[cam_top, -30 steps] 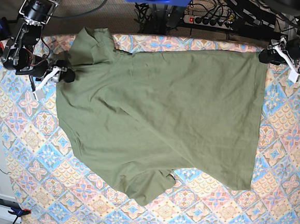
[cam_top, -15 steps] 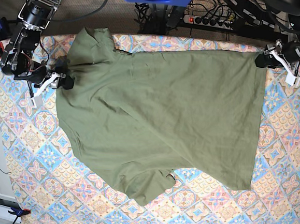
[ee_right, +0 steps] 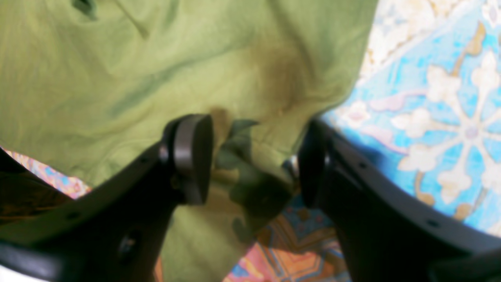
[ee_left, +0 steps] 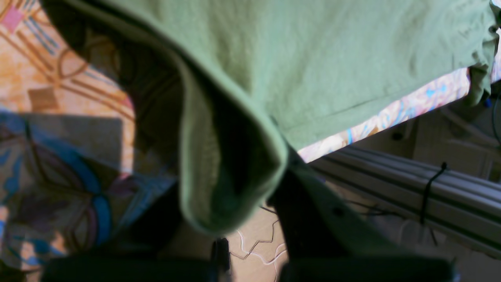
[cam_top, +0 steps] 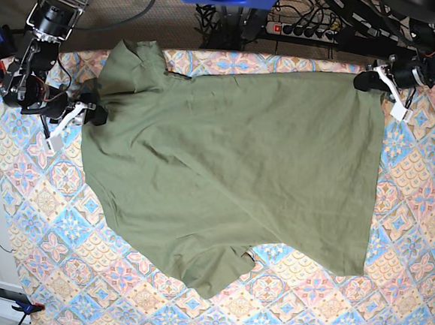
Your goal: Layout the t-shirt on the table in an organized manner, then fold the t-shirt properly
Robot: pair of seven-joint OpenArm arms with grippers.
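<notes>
Left claw: the left gripper [cam_top: 369,79], at the upper right of the base view, is clenched on the top right corner of the plain olive-green short-sleeved cotton t-shirt [cam_top: 232,164]; in the left wrist view the hem edge [ee_left: 235,156] curls down between its dark fingers.
Right claw: the right gripper [ee_right: 254,160], at the left edge of the base view, stands released, jaws wide; a bunched bit of the shirt's edge lies between its black pads [ee_right: 191,156], not pinched.
Shirt: spread over the middle of the frame, collar end to the left, hem to the right; one sleeve lies at the upper left, the other is crumpled at lower centre; faint wrinkles run across the body.
Table: the large tabletop in a tile-patterned cloth of pink, blue, cream and orange diamonds [cam_top: 407,245] shows around the shirt on the left, right and bottom.
</notes>
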